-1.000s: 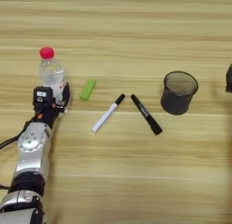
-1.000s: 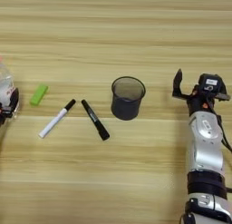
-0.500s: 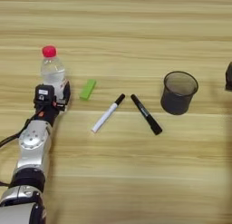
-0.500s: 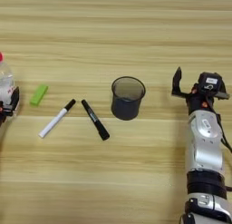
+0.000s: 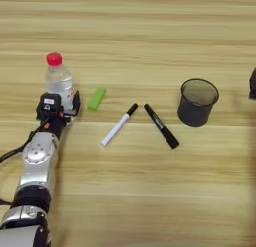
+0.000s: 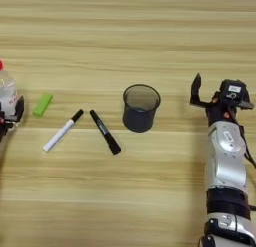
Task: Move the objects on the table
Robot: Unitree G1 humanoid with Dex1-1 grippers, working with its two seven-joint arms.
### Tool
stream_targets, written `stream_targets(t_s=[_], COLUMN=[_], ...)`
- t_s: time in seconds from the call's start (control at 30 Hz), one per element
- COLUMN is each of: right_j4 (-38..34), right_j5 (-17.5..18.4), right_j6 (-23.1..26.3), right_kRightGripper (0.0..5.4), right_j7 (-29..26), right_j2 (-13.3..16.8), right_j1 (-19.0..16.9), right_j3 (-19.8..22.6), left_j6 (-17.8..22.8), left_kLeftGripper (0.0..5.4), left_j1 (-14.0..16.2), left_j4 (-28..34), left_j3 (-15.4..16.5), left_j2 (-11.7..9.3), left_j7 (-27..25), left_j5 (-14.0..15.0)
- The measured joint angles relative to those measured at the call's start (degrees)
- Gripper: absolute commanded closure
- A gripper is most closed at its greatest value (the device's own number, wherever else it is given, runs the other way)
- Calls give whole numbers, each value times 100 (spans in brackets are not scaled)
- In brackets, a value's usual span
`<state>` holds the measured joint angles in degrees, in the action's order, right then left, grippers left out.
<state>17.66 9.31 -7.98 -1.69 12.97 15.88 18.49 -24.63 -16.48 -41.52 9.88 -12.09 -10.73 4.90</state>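
**Bottle and white marker on table**

Bottle (image 5: 59,81): small, clear plastic, red cap, standing upright at the left of the table (image 5: 150,201). Left gripper (image 5: 60,105) is at its base, fingers either side. White marker (image 5: 119,124): slim, black cap, lying flat on a diagonal, cap end up-right, right of the bottle, well apart.

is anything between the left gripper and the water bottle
Nothing visible: the left gripper is right at the base of the water bottle, its fingers on either side of it. The green block lies apart, to the bottle's right.
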Motion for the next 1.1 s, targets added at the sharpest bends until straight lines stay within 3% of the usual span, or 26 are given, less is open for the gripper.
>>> stream_targets(t_s=[0.3,0.73,1.1], right_j4=[0,-1,-170], right_j5=[7,5,5], right_j6=[0,0,9], right_kRightGripper=[0,0,0], right_j7=[1,3,15], right_j2=[2,2,-1], right_j1=[0,0,-9], right_j3=[0,-6,-27], left_j6=[133,187,682], left_kLeftGripper=[2,2,2], left_j1=[85,260,1154], left_j4=[123,373,1702], left_j3=[-115,-117,-274], left_j2=[26,21,6], left_j7=[40,152,-30], left_j5=[-32,-34,-80])
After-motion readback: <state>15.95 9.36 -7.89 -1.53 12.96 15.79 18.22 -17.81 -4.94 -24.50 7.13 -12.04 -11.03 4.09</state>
